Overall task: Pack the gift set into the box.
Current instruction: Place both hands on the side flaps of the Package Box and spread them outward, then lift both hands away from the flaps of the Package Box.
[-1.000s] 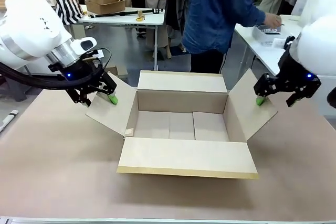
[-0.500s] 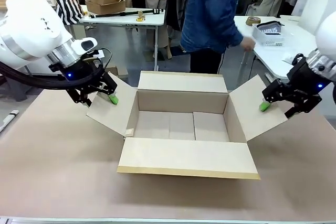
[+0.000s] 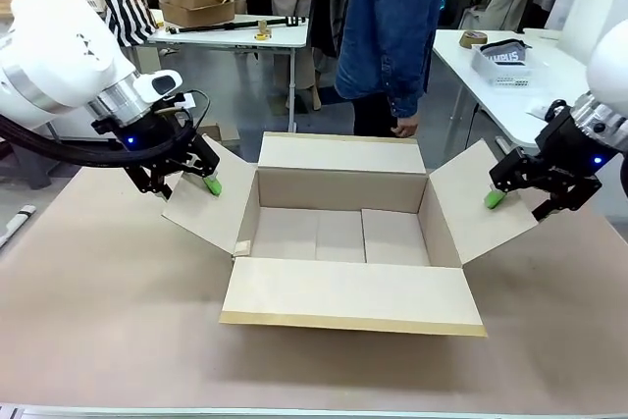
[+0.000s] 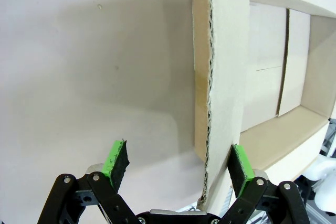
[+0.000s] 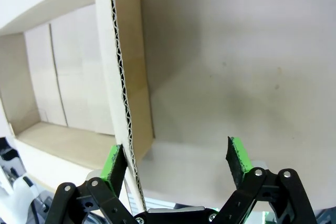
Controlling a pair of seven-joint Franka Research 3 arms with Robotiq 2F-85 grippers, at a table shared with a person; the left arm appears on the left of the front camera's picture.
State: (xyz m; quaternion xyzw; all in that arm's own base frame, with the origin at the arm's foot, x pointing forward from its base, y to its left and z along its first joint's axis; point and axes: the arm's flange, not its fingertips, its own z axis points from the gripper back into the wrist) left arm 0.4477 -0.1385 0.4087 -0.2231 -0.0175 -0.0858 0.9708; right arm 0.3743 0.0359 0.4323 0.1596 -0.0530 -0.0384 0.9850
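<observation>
Now the person's hand [image 3: 404,128] has come off the gift set [image 3: 503,63], which stays on the white side table [image 3: 554,85] to my right, so the box [image 3: 343,293] sits open but unfilled. My left gripper [image 3: 186,186] and right gripper [image 3: 518,205] are both spread, each straddling a side flap's edge. The person stands just behind the far flap.

The front camera looks across the table [image 3: 88,331] at the whole box [image 3: 343,233], while both wrist cameras look down closely along its side flaps [image 4: 223,77] into its interior.
</observation>
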